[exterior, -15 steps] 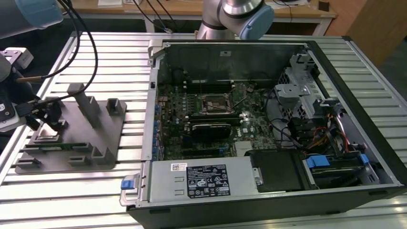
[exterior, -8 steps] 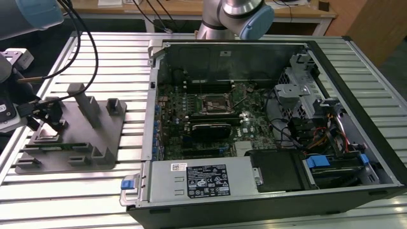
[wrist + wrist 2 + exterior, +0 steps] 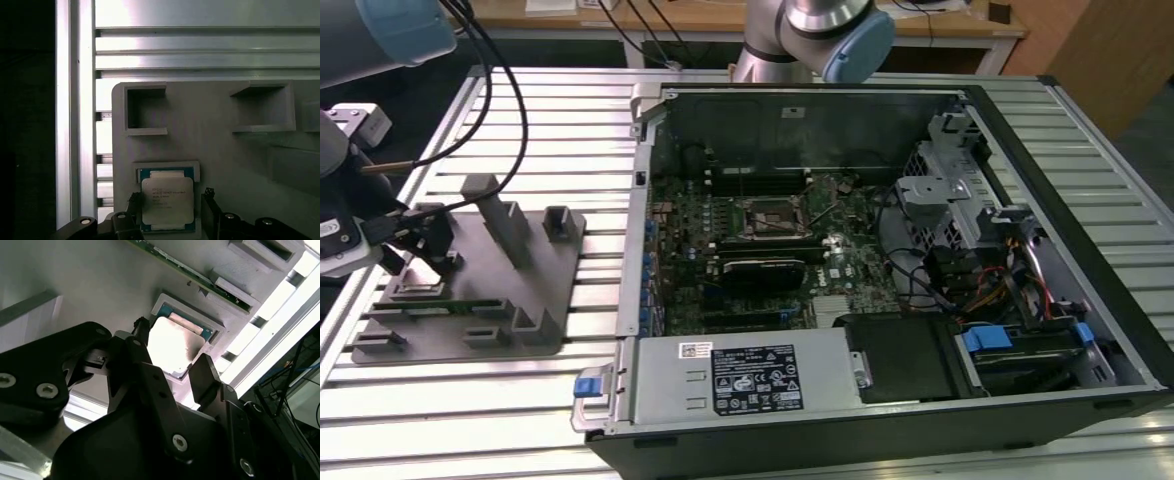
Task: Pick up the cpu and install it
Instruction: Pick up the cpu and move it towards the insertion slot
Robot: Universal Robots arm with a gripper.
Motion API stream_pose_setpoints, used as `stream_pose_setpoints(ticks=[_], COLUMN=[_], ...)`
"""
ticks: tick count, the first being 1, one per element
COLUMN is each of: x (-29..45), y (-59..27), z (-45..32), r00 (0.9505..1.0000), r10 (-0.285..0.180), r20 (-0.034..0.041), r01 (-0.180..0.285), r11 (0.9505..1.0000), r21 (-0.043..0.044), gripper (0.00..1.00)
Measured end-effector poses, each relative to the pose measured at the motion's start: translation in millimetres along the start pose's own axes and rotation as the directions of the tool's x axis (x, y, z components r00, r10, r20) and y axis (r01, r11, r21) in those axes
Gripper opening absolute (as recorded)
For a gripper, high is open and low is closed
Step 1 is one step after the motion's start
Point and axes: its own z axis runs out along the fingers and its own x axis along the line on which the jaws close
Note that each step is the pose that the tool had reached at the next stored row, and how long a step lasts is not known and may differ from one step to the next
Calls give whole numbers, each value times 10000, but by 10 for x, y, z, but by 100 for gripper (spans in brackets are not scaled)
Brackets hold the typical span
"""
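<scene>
Hovering over cpu seated flat in grey fixture tray recess; straddling 2 opposite edges with end effector wide, lined up for side pinch.

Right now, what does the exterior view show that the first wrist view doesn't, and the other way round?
Exterior view: an open computer case with its motherboard lying exposed, toward that view's right. First wrist view: the cpu lying in a recess of the grey tray, with the open gripper straddling it. Both: the tray, its upright posts, the gripper and the slatted table.
</scene>
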Motion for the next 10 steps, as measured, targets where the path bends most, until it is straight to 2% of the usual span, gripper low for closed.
stream_pose_setpoints(ticks=[10], x=[23], y=[1], z=[35], r00=[9999], r10=[105], r20=[4], r01=[-105], r11=[9999], r21=[3], gripper=[59])
